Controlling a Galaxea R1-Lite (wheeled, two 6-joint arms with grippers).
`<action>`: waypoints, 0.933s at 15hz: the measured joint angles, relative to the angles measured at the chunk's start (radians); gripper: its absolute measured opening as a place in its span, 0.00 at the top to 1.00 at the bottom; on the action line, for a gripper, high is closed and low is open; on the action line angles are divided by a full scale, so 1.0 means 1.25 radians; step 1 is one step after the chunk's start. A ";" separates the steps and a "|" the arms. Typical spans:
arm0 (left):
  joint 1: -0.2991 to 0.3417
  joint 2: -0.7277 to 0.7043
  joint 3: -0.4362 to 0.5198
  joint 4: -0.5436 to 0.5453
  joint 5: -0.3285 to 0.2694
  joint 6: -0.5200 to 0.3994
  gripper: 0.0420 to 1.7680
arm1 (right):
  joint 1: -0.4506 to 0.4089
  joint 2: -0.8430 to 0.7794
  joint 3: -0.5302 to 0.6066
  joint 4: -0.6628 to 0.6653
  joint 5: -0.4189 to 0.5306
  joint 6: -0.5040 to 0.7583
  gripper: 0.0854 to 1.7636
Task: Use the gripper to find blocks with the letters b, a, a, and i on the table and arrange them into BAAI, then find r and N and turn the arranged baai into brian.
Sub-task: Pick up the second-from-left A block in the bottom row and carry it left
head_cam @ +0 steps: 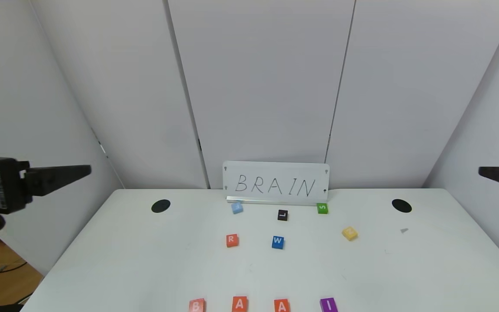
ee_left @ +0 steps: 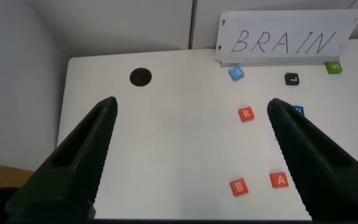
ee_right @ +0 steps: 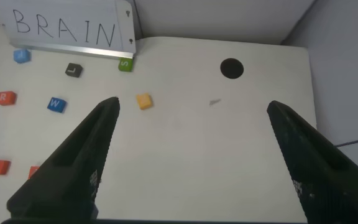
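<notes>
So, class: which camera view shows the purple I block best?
The head view: the purple I block shows its letter at the near table edge. The left wrist view gives only a purple sliver behind a finger; the right wrist view misses it.

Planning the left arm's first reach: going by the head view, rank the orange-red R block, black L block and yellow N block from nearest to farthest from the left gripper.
1. Orange-red R block, left of centre.
2. Black L block, centre.
3. Yellow N block, right side.

The left gripper hangs open off the table's left edge.

White table. Blocks: four orange-red, one purple, white letters. Between left gripper fingers: orange-red r. Near right gripper finger: yellow N. Black fingers.
</notes>
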 joint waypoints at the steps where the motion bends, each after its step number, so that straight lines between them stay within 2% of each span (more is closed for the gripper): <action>1: -0.001 0.040 -0.010 -0.002 -0.006 0.000 0.03 | 0.011 0.041 -0.025 0.000 -0.001 0.007 0.03; 6: -0.002 0.140 -0.049 -0.009 -0.015 0.000 0.03 | 0.032 0.181 -0.094 -0.002 -0.002 0.018 0.03; 10: -0.006 0.157 -0.049 0.004 -0.055 -0.001 0.03 | 0.037 0.213 -0.108 0.000 -0.002 0.017 0.03; 14: -0.056 0.168 -0.028 0.008 -0.057 -0.011 0.03 | 0.030 0.227 -0.110 -0.001 -0.002 0.017 0.03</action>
